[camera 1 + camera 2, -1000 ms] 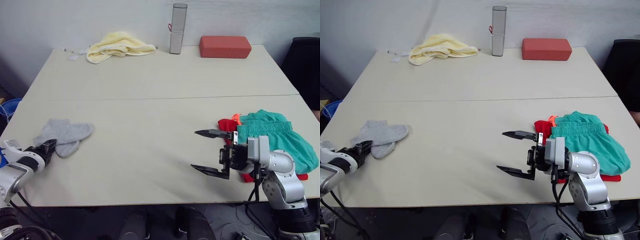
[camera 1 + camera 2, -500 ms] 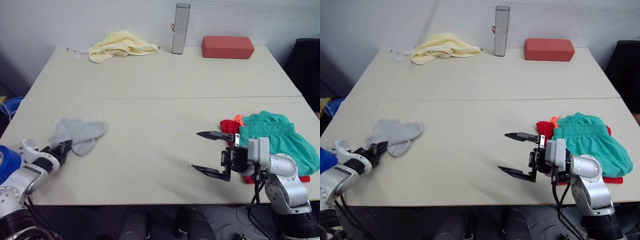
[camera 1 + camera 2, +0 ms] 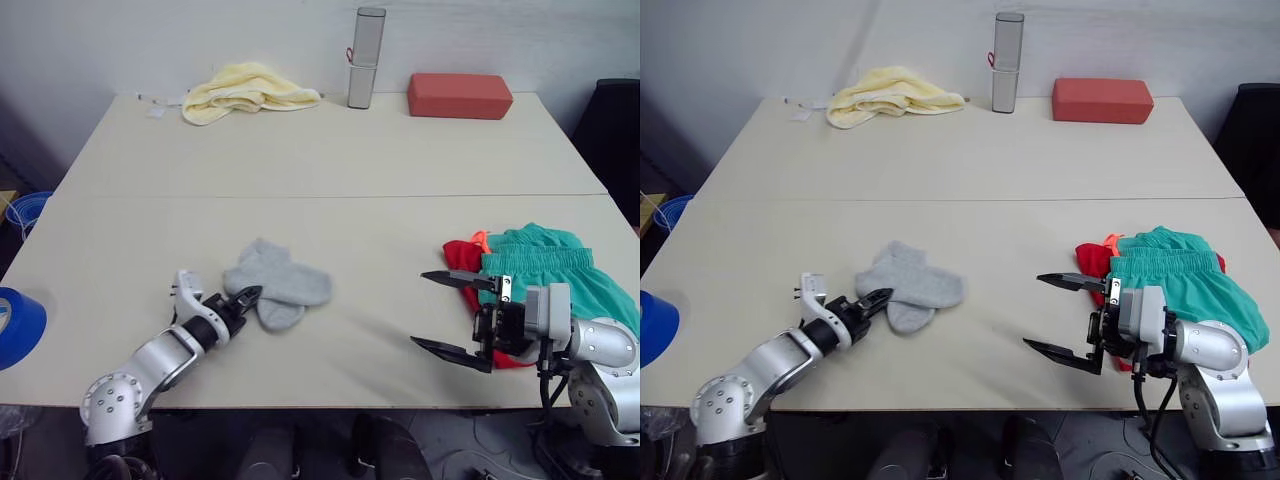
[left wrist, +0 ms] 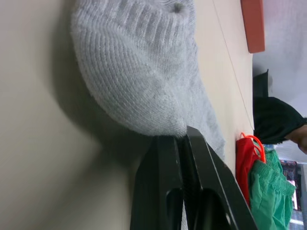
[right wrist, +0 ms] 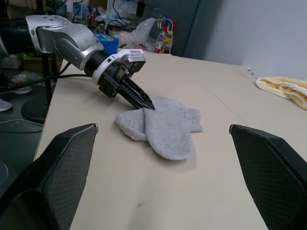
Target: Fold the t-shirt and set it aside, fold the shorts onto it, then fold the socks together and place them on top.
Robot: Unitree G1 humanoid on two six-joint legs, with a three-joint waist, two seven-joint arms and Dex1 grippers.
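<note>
The light grey socks lie overlapped near the table's front middle. My left gripper is shut on their near edge; in the left wrist view the fingertips pinch the knit cloth of the socks. My right gripper hangs open and holds nothing, its fingers pointing toward the socks, just left of the clothes pile. That pile sits at the front right: the teal shorts with an orange drawstring lie on top of the red t-shirt, which is mostly covered.
A pale yellow towel, a silver cylinder and a brick-red block line the table's far edge. A blue roll sits off the front left corner, and a black chair stands at the right.
My left gripper has dragged the socks from the front left toward the table's middle, still shut on them. The right gripper stays open beside the pile. The camera view has shifted a little.
</note>
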